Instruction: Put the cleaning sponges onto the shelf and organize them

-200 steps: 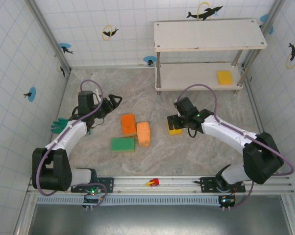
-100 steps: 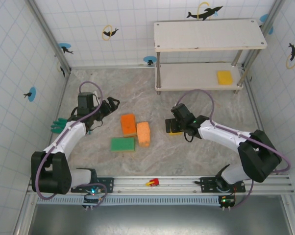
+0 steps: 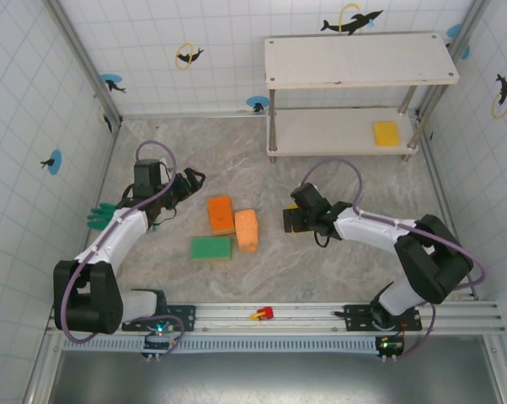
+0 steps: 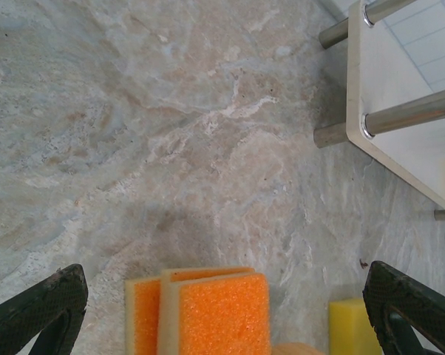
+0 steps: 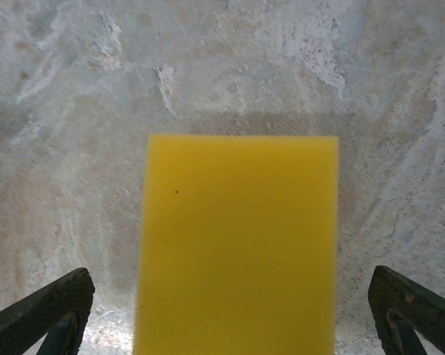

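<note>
- The right gripper [image 5: 226, 310] stood wide open and held nothing. A yellow sponge [image 5: 237, 244] lay flat on the marbled table [image 3: 354, 269] between its fingers, clear of both.
- The left gripper [image 4: 222, 314] was also spread wide and empty, above the table. In its wrist view an orange sponge [image 4: 222, 314] lay between the fingertips, apart from them.
- Mid-table, a pale orange sponge [image 3: 247, 230] lay just beside the orange one, with a green sponge [image 3: 211, 247] near them on the robot's side.
- The shelf [image 3: 354, 61] stood at the far right. A second yellow sponge [image 3: 386, 133] lay on its lower board, toward the right end.
- A green glove [image 3: 100, 216] lay by the left wall, and a small red object [image 3: 263, 314] sat on the front rail.
- The only markings were decals of dolphins, yellow rings and blue circles on the tiled walls.
</note>
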`<move>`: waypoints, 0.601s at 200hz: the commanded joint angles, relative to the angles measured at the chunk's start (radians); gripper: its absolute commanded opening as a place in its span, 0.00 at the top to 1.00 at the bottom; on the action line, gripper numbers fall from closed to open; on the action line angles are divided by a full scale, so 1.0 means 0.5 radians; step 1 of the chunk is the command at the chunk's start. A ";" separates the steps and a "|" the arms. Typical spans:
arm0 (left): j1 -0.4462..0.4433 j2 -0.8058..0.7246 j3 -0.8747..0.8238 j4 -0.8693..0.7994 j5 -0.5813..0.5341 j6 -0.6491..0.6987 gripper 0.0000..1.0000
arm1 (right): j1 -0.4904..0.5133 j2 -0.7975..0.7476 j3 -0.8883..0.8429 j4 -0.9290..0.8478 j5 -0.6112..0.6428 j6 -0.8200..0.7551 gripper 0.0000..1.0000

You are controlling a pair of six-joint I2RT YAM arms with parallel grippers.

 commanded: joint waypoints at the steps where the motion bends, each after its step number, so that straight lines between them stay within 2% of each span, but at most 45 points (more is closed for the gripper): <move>1: -0.006 0.002 0.073 -0.058 -0.011 -0.009 0.03 | 0.037 0.071 -0.014 0.050 0.035 0.014 0.02; 81: -0.004 0.008 0.087 -0.074 -0.012 -0.021 0.03 | 0.124 0.191 0.035 0.006 0.249 0.003 0.00; 120: -0.004 0.017 0.097 -0.072 0.013 -0.029 0.03 | 0.123 0.208 0.048 -0.014 0.268 -0.016 0.07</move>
